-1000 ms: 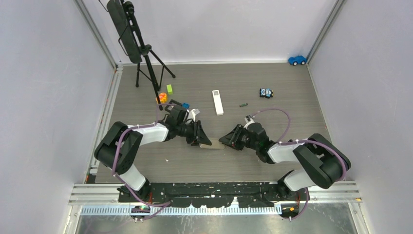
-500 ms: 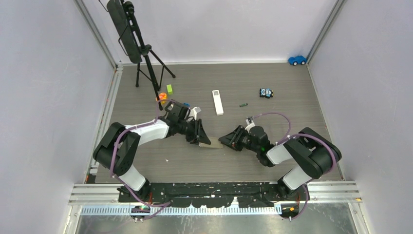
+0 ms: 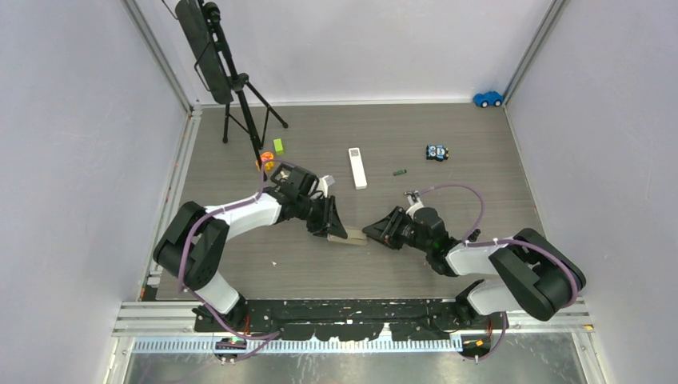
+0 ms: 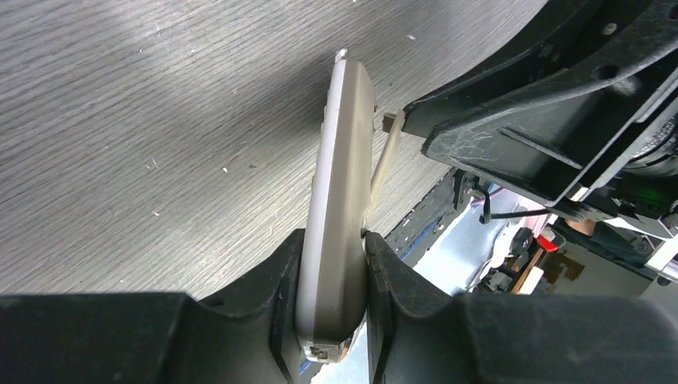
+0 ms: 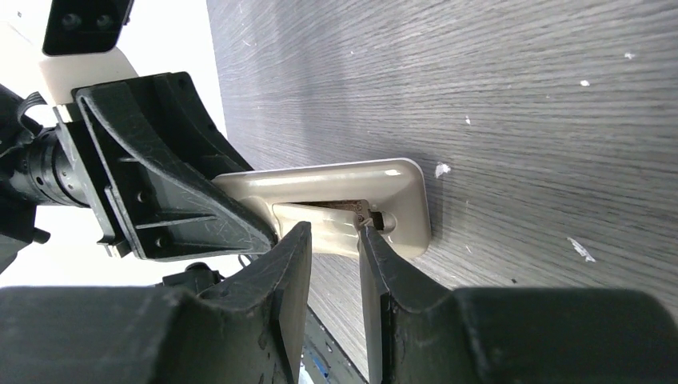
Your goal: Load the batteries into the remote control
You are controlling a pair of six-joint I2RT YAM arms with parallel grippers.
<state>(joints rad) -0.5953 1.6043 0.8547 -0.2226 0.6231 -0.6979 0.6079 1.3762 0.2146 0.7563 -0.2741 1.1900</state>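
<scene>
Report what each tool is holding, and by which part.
Left tool clamps the beige remote across its thickness, near one end. Right tool appears to pinch the battery cover on the remote's back, near the opposite end.

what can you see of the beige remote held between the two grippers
The beige remote is a slim slab of what looks like smooth plastic, with rounded corners and a paler front face. It is turned on its long edge. The left gripper clamps one end across its thickness. The right gripper pinches the back cover, a thin flap swung partly open over a recess with a metal contact. Whether it touches the table is unclear.
</scene>
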